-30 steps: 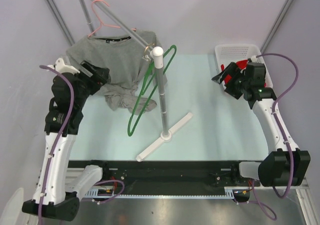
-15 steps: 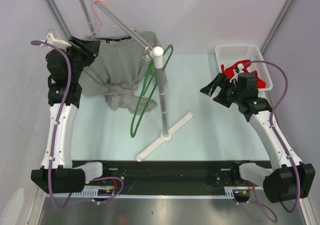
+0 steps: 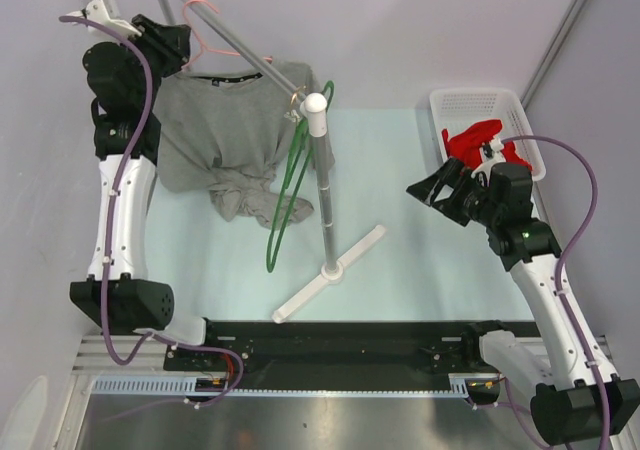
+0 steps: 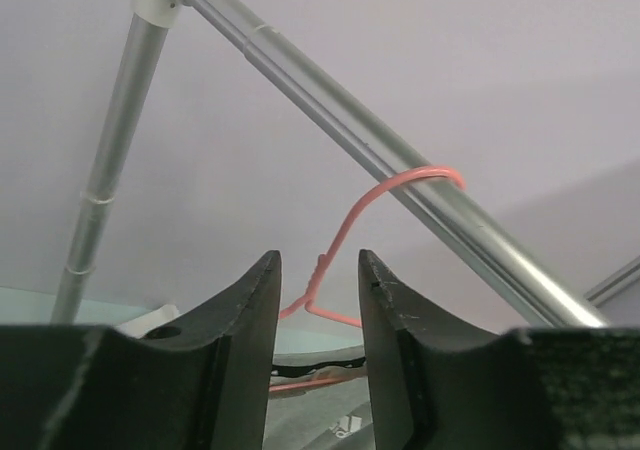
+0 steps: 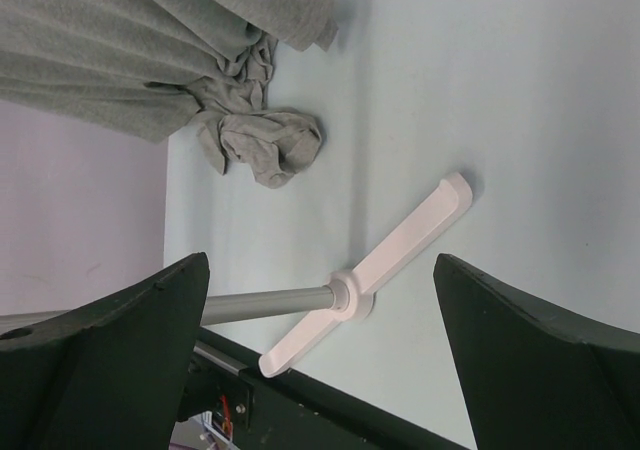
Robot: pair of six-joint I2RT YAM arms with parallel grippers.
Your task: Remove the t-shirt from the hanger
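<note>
A grey t-shirt (image 3: 235, 130) hangs on a pink wire hanger (image 3: 204, 32) hooked over the metal rail (image 3: 225, 35); its lower part lies bunched on the table (image 5: 262, 135). My left gripper (image 3: 170, 42) is raised beside the hanger's neck, open and empty. In the left wrist view the pink hanger (image 4: 352, 230) shows in the gap between the fingers (image 4: 250, 310), beyond them and untouched. My right gripper (image 3: 432, 185) is wide open and empty over the table's right side, apart from the shirt.
A green hanger (image 3: 290, 185) dangles from the white-topped rack pole (image 3: 322, 185), whose straight bar foot (image 3: 330, 270) rests on the table. A white basket (image 3: 482, 105) with red cloth (image 3: 478, 138) stands at the back right.
My left arm has risen from the shirt's lower left up to the pink hanger's neck. My right arm has swung from the basket toward the table's right side.
</note>
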